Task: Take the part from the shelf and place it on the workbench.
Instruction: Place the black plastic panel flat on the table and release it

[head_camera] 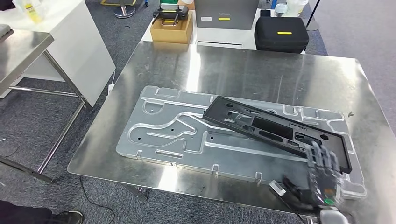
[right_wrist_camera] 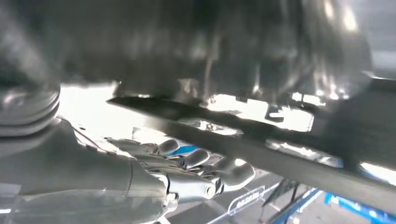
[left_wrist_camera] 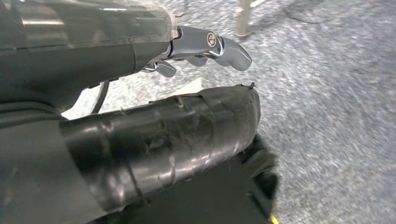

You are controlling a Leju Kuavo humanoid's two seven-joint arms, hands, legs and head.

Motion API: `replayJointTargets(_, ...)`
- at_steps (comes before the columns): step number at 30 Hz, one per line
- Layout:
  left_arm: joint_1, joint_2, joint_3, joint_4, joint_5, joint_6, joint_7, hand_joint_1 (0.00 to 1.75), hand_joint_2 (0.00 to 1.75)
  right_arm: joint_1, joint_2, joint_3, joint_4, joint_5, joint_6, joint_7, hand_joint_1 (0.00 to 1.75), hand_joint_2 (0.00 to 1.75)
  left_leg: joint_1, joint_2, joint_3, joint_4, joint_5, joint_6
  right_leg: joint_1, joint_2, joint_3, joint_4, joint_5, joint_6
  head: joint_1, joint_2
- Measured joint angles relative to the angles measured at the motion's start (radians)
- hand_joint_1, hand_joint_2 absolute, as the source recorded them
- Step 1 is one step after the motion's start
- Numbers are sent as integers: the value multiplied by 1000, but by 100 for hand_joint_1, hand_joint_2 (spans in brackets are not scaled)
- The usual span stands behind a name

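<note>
The black flat part [head_camera: 275,128], a long frame with cut-outs, lies slanted across a silver machined plate [head_camera: 163,130] on the steel workbench [head_camera: 261,70]. At the bench's near right corner my right hand [head_camera: 322,175] is open at the part's near right end, fingers over its top face. The right wrist view shows the part's dark edge [right_wrist_camera: 261,149] running across above the fingers [right_wrist_camera: 196,161] of that hand. My left hand [left_wrist_camera: 205,46] hangs over grey carpet in the left wrist view, holding nothing, its fingers loosely bent.
Behind the workbench stand a cardboard box [head_camera: 172,28], a grey case [head_camera: 226,13] and a black case [head_camera: 281,33]. To the left are a white cabinet [head_camera: 70,42] and a second steel table [head_camera: 18,51]. Grey carpet surrounds the bench.
</note>
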Motion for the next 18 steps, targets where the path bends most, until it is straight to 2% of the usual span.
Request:
replayJointTargets(1,5,1,5,0,5,7,0,0,0,39,-8,-18,-49,-31,-17,-11,0,0,1,0,14,-28,25,1,0,1,1,0,-1,1,0,0)
replayJointTargets(2,9,1,9,0,8,15,1,0,0,69,-8,-35,-99,-78,-45,-38,0,0,2,0,44,-89,61,4,0,3,3,0,-3,2,0,0)
replayJointTargets(3,11,2,13,0,12,24,3,0,0,92,4,-50,-146,-141,-74,-83,0,0,2,0,77,-159,94,8,0,6,4,1,-4,3,0,0)
replayJointTargets(4,11,2,17,0,14,37,5,0,0,106,29,-68,-194,-239,-100,-165,0,0,0,0,106,-221,115,13,1,10,4,1,-5,6,0,0)
replayJointTargets(5,9,2,20,0,14,51,9,0,0,113,66,-89,-241,-359,-119,-272,0,0,-2,0,124,-259,124,17,2,13,3,2,-4,10,0,0)
replayJointTargets(7,6,2,27,0,12,80,18,0,0,119,158,-130,-321,-598,-135,-486,0,0,-7,0,132,-280,122,23,3,16,2,0,-2,20,0,0)
replayJointTargets(9,5,1,31,0,8,99,26,0,0,123,226,-155,-376,-749,-137,-593,0,0,-5,2,139,-292,130,35,0,16,3,1,-7,31,1,0)
replayJointTargets(11,6,0,34,0,7,107,32,0,0,128,264,-168,-413,-848,-137,-630,0,0,-1,4,146,-306,139,47,-1,16,-20,61,-48,37,2,0)
replayJointTargets(13,6,-1,35,0,7,111,37,0,0,137,290,-174,-437,-920,-137,-647,0,0,-3,5,144,-308,142,51,-2,16,-78,190,-114,39,2,0)
replayJointTargets(14,7,-2,36,0,8,113,39,0,0,143,300,-175,-445,-943,-137,-652,0,0,-4,5,144,-307,142,52,-3,16,-102,244,-133,41,2,0)
replayJointTargets(15,7,-3,37,0,8,116,41,0,0,149,308,-175,-451,-958,-137,-655,0,0,-5,5,143,-306,141,52,-3,16,-112,267,-134,42,2,0)
replayJointTargets(16,8,-3,38,0,8,119,43,0,0,154,315,-175,-456,-969,-137,-658,0,0,-6,5,143,-303,141,52,-3,16,-103,249,-114,42,2,0)
replayJointTargets(18,8,-4,39,0,8,124,45,0,0,158,324,-175,-464,-979,-137,-661,0,0,-6,4,143,-294,137,48,-4,16,-41,127,-52,39,2,0)
